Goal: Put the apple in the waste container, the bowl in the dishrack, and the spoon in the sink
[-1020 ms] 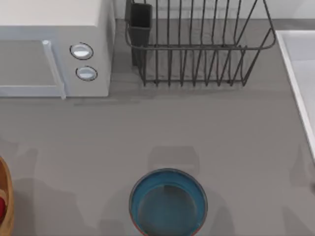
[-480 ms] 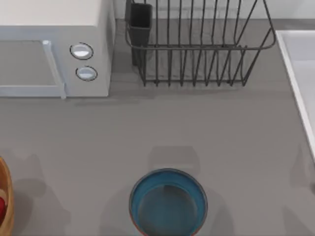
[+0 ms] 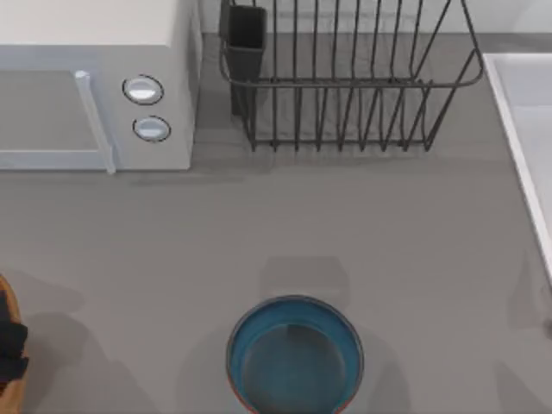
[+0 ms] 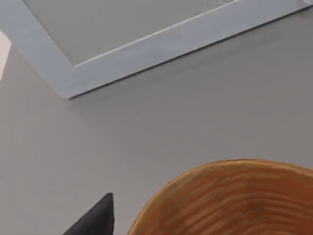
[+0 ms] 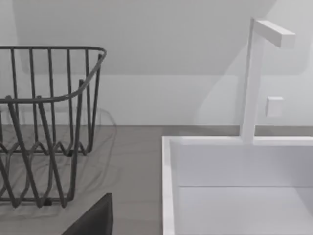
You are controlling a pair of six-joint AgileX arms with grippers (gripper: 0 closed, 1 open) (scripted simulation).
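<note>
The bowl [image 3: 295, 355], teal-blue inside with a reddish-brown edge, stands upright at the table's front middle. The black wire dishrack [image 3: 345, 78] with its dark utensil cup [image 3: 246, 39] stands at the back; it also appears as dishrack [image 5: 44, 127]. The pale sink [image 3: 522, 129] lies along the right edge, seen closer as sink [image 5: 234, 186]. The tan waste container [image 3: 7, 302] pokes in at the front left, and its curved rim [image 4: 230, 196] shows in the left wrist view. My left gripper [image 3: 10, 352] hovers over it. The apple and the spoon are hidden. A black part of my right gripper [image 5: 93, 219] shows between dishrack and sink.
A white microwave [image 3: 95, 86] with two round knobs fills the back left; its door frame [image 4: 146, 49] lies just beyond the waste container. A white faucet [image 5: 254, 78] rises behind the sink. Bare grey tabletop [image 3: 345, 224] stretches between bowl and dishrack.
My left gripper has come into the top view over the waste container, covering the red apple that showed there before. The bowl has not moved.
</note>
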